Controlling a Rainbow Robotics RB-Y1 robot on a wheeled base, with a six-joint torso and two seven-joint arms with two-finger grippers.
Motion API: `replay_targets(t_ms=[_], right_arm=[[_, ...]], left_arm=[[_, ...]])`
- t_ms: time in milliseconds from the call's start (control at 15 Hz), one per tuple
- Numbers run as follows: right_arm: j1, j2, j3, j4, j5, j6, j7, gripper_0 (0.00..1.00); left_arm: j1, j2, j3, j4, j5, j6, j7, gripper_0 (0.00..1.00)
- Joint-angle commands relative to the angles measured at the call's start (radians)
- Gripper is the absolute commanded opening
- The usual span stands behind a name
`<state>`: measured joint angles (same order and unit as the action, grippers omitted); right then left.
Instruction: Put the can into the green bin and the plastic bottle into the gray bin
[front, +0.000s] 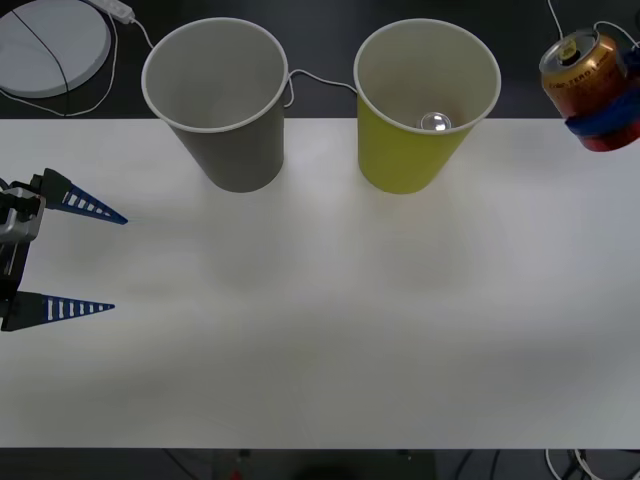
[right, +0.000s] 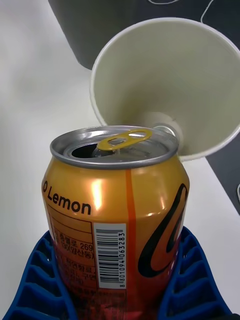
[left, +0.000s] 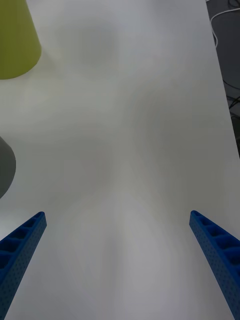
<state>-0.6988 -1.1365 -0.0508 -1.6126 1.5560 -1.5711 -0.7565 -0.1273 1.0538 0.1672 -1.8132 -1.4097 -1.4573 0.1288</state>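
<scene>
Right gripper (front: 607, 128) clenches the lemon drink can (front: 581, 76), aloft, well to the right of the green bin (front: 425, 110). Left gripper (front: 90, 260) idles with jaws spread, left of it. Risk: releasing early drops the can outside the rim; it's opened, may spill.

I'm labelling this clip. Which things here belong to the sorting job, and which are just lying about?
Job: can held in right gripper; green bin; gray bin; left gripper, open, idle.

Lying about: white round disc, white cable.
</scene>
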Motion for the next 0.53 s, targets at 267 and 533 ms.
replay_targets(t_ms=[267, 533], right_arm=[[-0.294, 0.007, 0.293, 0.069, 0.039, 0.0, -0.176, 0.0], [-0.467, 0.093, 0.46, 0.217, 0.114, 0.0, -0.185, 0.0]], left_arm=[[0.0, 0.0, 0.0, 0.0, 0.0, 0.0, 0.0, 1.0], [0.0, 0.0, 0.0, 0.0, 0.0, 0.0, 0.0, 1.0]])
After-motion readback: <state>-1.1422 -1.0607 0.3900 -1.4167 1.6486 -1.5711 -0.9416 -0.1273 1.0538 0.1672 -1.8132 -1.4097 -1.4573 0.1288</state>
